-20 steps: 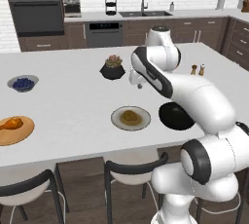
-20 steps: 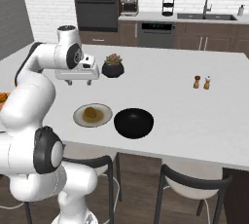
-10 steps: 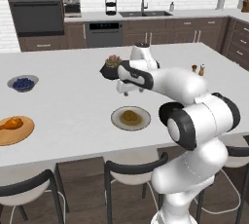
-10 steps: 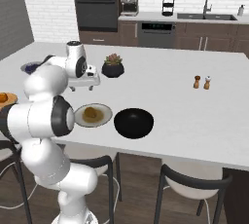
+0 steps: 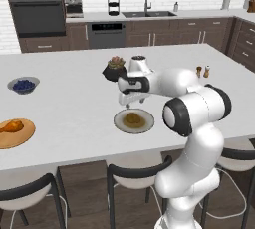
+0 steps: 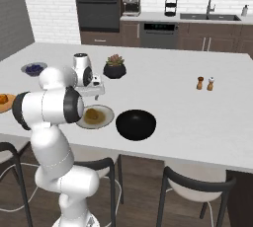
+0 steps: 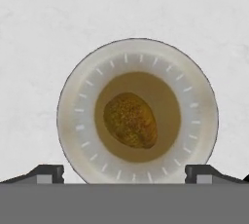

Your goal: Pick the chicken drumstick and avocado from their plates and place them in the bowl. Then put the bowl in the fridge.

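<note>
One small yellowish-brown avocado [image 7: 130, 120] sits centred on its pale beige plate [image 7: 78, 96] near the island's front edge, directly beneath your wide-spread, empty gripper [image 7: 124, 172], so descend straight.

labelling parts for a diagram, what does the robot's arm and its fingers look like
The arm is glossy white, built of rounded, bulbous segments with dark grey rings at the joints. No cables are visible. It ends in a white hand carrying the gripper. In the hand view the fingers show as two small dark tips with lighter grey pads.
</note>
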